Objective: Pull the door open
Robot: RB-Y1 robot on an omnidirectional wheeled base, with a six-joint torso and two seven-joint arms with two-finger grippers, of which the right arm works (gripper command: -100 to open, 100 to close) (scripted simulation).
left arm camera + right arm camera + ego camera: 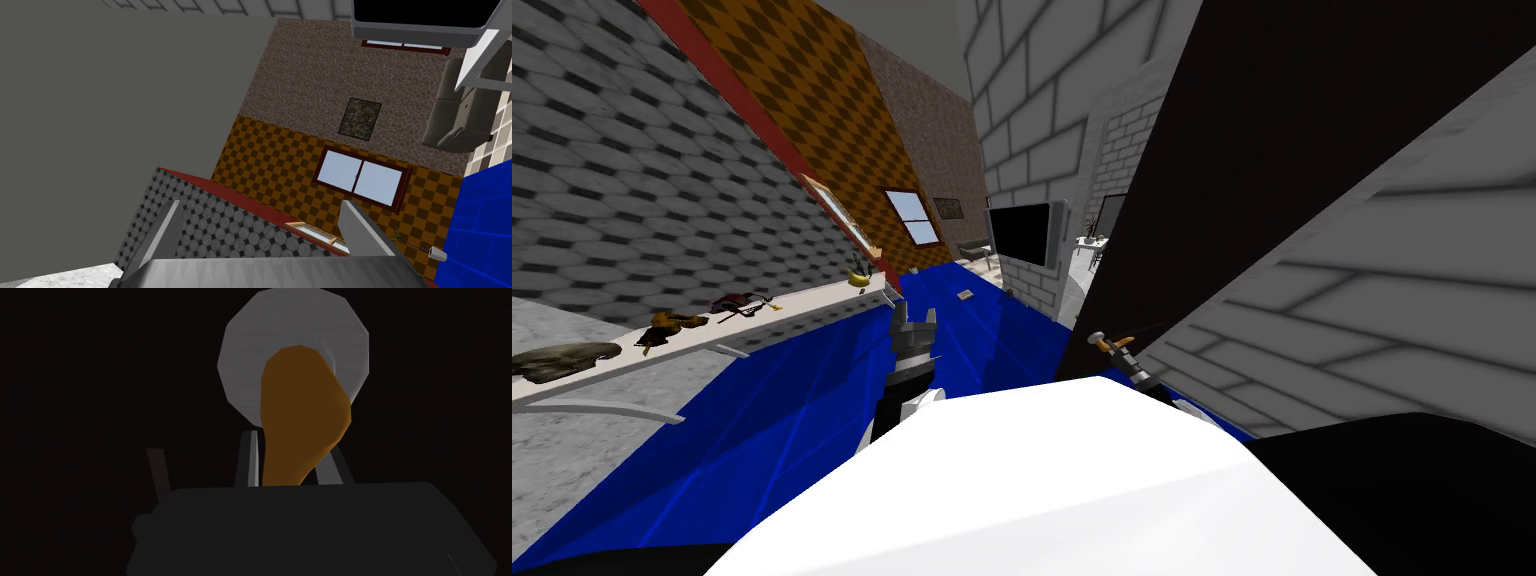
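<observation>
The door (1292, 150) is a near-black slab standing to my right, slightly ajar from the grey brick wall (1392, 300). Its handle (1115, 345) is an orange-brown lever on a round grey plate (345, 343). My right gripper (1134, 370) is at the lever. In the right wrist view the right gripper (292, 447) is shut on the lever (300, 413), with one thin finger pressing each side. The flat black door face (100, 363) lies behind it. My left gripper (914, 322) hangs over the blue floor to the left of the door. Seen from the left wrist, the left gripper (262, 217) is open and holds nothing.
A long white shelf (802, 305) runs along the left wall and carries several small items. Blue floor (812, 400) stretches ahead. A black screen (1022, 235) hangs on the brick wall past the door's edge. A small white table (1090, 242) stands farther back.
</observation>
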